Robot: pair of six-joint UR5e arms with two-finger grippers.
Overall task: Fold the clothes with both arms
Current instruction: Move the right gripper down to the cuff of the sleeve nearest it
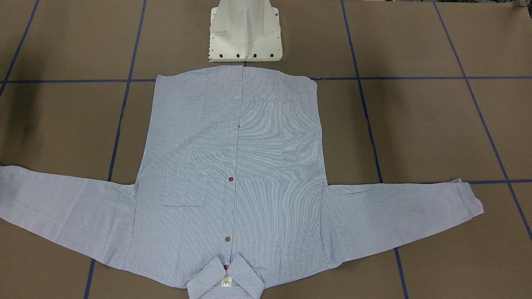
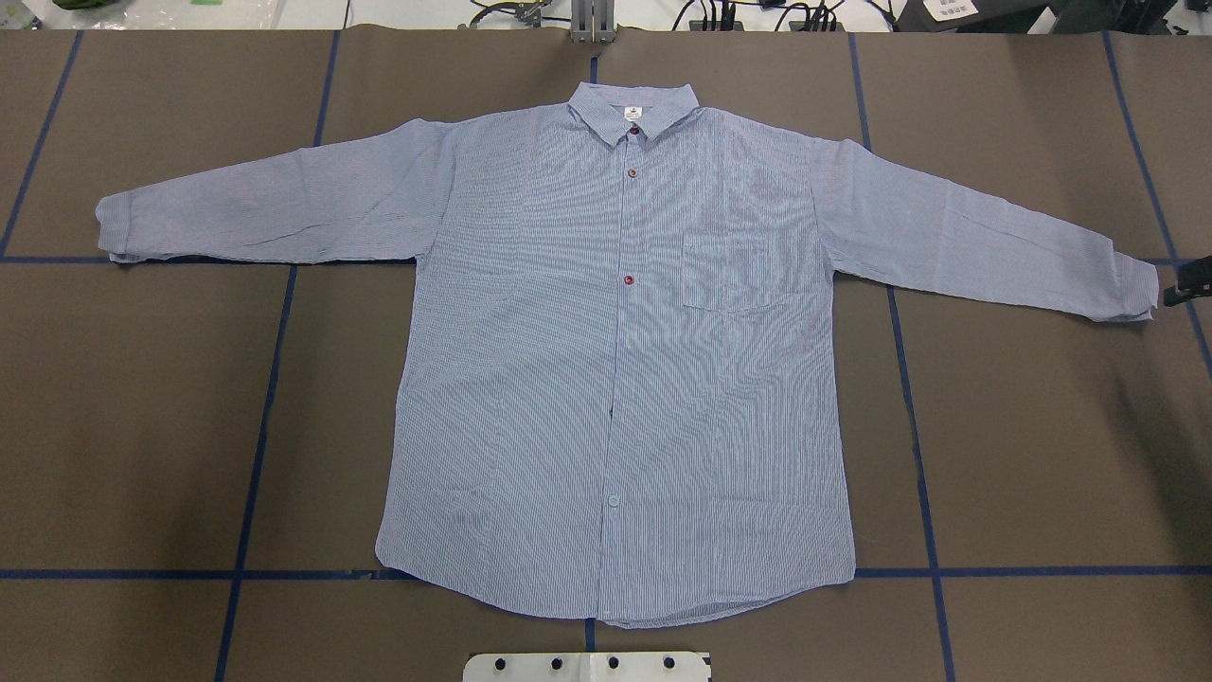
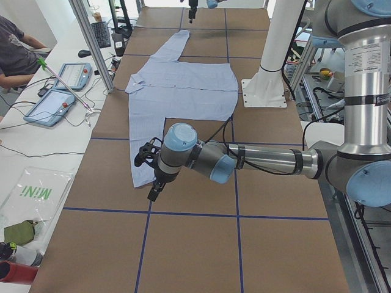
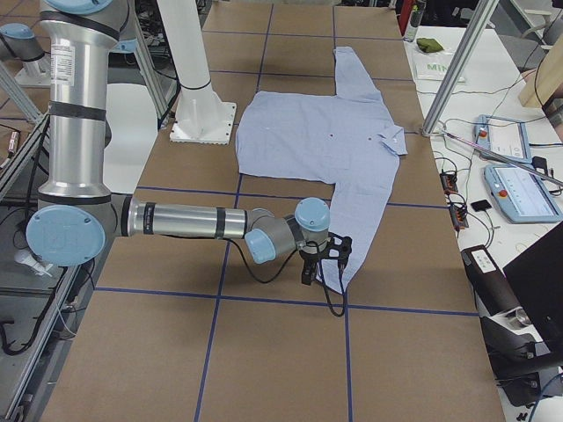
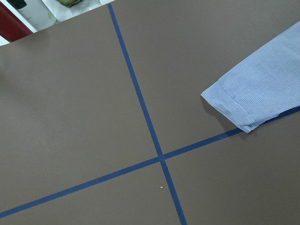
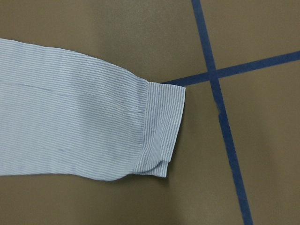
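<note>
Shirt point(image 2: 615, 360) of pale blue-and-white stripe is seen spread flat and buttoned, front upward, across the middle of the brown counter point(image 2: 1042, 455). Its hem lies just short of the white pedestal base point(image 1: 245, 37) at the robot's edge, and its collar point(image 2: 632, 109) is turned toward the far, operators' edge. Both sleeves are stretched out toward the counter's two ends.

No part of the garment is folded, so the task is judged to be at its first step: the approach to the sleeves. The left arm point(image 3: 263, 160) is held low near the left cuff point(image 5: 232, 105), with the left arm's jaws hanging just beside the cuff's end rather than over it. The right arm point(image 4: 185, 220) is reached out along the counter, with the right arm's jaws poised at the right cuff point(image 6: 159, 129).

The right arm's jaws are open, whether the left arm's jaws are released or clenched cannot be told from these views, and neither pair is holding the cloth. The next move is judged to call for both cuffs to be pinched cleanly, both layers together. The sleeves would then be carried inward across the body in step, so that the thin fabric is not dragged askew or creased.
</note>
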